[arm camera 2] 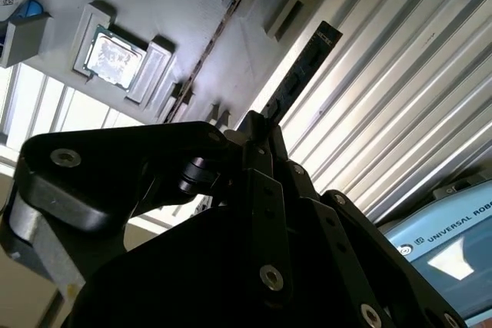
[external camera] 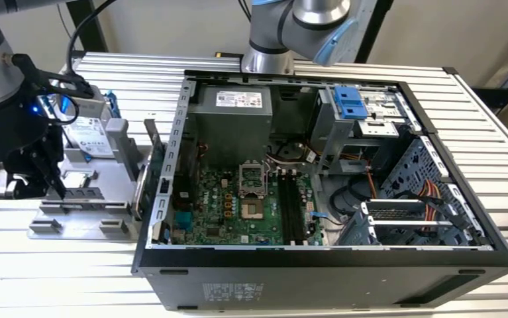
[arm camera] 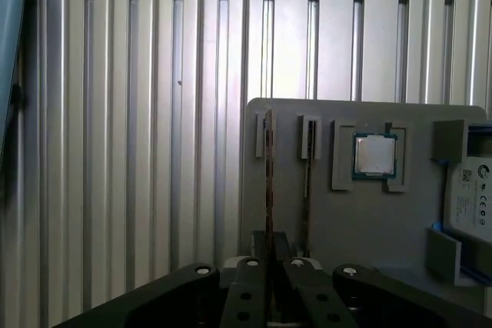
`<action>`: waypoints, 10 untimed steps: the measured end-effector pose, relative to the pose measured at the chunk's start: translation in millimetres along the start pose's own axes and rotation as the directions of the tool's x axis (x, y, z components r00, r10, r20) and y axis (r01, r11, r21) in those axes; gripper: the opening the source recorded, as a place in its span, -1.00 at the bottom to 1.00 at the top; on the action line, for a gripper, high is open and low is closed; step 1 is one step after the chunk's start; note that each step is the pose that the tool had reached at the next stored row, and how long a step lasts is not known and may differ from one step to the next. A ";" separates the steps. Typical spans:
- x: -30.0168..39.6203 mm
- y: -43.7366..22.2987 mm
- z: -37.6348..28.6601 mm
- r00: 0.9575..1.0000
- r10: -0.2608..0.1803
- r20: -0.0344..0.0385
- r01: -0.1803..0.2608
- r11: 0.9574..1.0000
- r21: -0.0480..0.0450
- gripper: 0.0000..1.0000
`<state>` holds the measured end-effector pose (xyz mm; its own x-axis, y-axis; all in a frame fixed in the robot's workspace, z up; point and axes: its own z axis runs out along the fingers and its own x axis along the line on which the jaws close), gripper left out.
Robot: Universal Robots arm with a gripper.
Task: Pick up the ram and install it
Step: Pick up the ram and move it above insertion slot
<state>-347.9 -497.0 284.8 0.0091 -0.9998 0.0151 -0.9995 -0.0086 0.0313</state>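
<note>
The ram [arm camera: 268,182] is a slim dark stick seen edge-on, running straight out from between my fingertips in both wrist views [arm camera 2: 301,71]. My gripper [arm camera: 270,255] [arm camera 2: 260,132] is shut on its near end. In the exterior view the gripper [external camera: 59,185] hangs over the grey parts tray [external camera: 77,222] at the exterior view's left, beside the open computer case [external camera: 324,265]. Whether the ram still sits in its tray slot I cannot tell. A second stick [arm camera: 306,178] stands in the neighbouring slot.
On the tray also lie a small square silver CPU [arm camera: 374,154] and a silver hard drive [arm camera: 470,201] in a blue frame. The motherboard's long black memory slots [external camera: 291,205] lie inside the case. Another arm's base [external camera: 271,40] stands behind the case.
</note>
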 end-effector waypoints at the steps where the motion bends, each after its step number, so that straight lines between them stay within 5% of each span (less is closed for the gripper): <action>1: 0.0 0.0 -0.2 1.000 0.000 0.000 0.000 1.000 0.000 -1.00; 10: 0.0 0.1 -1.8 1.000 0.000 0.000 0.000 1.000 0.000 -1.00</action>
<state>-347.9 -497.0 286.7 0.0090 -0.9998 0.0151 -0.9995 -0.0085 0.0313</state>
